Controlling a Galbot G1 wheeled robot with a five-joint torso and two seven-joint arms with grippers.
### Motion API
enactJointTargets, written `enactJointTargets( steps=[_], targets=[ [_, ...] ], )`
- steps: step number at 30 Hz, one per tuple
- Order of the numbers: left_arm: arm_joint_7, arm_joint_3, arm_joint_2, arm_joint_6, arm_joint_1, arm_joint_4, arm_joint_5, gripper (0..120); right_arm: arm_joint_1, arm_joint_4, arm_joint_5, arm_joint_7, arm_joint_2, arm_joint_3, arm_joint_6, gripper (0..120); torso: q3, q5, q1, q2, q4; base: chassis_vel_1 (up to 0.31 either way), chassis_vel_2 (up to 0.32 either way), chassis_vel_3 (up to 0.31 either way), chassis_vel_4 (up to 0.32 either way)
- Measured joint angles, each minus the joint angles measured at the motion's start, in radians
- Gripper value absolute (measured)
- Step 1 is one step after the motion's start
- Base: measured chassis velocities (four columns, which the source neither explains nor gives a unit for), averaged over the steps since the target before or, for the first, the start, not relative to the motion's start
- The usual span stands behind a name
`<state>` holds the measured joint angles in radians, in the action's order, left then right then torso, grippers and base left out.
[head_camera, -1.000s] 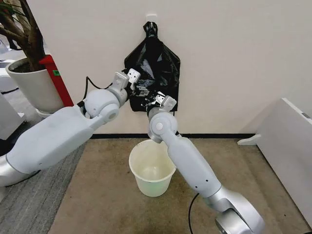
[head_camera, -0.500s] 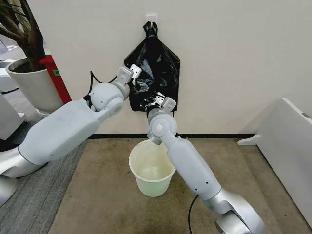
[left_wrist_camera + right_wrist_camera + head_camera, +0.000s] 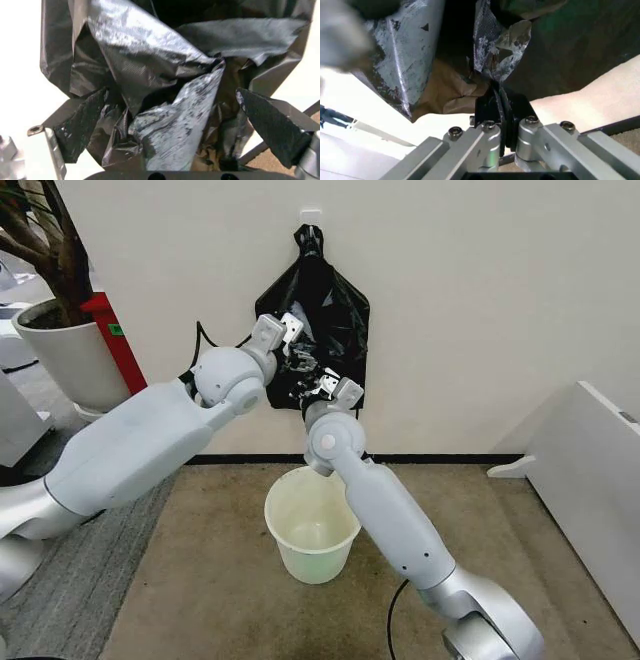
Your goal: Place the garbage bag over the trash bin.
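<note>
A black bell-shaped bundle hangs by its knotted neck on the wall. At its lower edge, glossy crinkled folds of the garbage bag stick out. My left gripper is open, with its two fingers on either side of those folds. Just below it, my right gripper is shut on a thin fold of the garbage bag. The cream-white trash bin stands open on the floor under both grippers, partly behind my right forearm.
A large white plant pot with a trunk and a red object stand at the left by the wall. A white panel lies at the right. Brown carpet surrounds the bin.
My left arm has swung right and toward the wall, bringing its gripper onto the black plastic. The right gripper has stayed where it was on the plastic.
</note>
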<state>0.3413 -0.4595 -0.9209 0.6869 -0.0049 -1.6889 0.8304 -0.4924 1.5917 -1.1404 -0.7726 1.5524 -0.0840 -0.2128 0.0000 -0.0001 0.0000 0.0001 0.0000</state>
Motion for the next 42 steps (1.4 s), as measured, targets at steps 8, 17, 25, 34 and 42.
enactJointTargets(
  steps=[8,17,25,34,42],
  targets=[
    [0.013,-0.019,-0.029,0.017,-0.008,0.032,-0.004,100,-0.003,0.009,-0.004,0.001,-0.007,0.0,0.001,0,0.0,0.0001,0.0,0.0,0.0,0.0,0.0,0.0,0.0],
    [0.105,-0.019,-0.026,0.035,-0.016,0.042,0.0,100,-0.006,0.016,-0.006,0.004,-0.017,0.0,0.001,0,0.0,0.0001,0.0,0.0,0.0,0.0,0.0,0.0,0.0],
    [0.173,-0.011,0.002,0.029,-0.012,0.023,0.007,100,-0.024,0.024,-0.002,0.01,-0.023,-0.002,0.001,0,0.0,0.0001,0.0,0.0,0.0,0.0,0.0,0.0,0.0],
    [0.227,0.009,0.003,0.016,-0.009,0.021,0.007,100,-0.029,0.026,0.003,0.017,-0.028,-0.008,-0.001,0,0.0,0.0001,0.0,0.0,0.0,0.0,0.0,0.0,0.0],
    [0.248,0.019,0.0,0.016,-0.005,0.032,0.019,84,-0.031,0.026,0.008,0.022,-0.036,-0.007,-0.002,0,0.0,0.0001,0.0,0.0,0.0,0.0,0.0,0.0,0.0]
  ],
)
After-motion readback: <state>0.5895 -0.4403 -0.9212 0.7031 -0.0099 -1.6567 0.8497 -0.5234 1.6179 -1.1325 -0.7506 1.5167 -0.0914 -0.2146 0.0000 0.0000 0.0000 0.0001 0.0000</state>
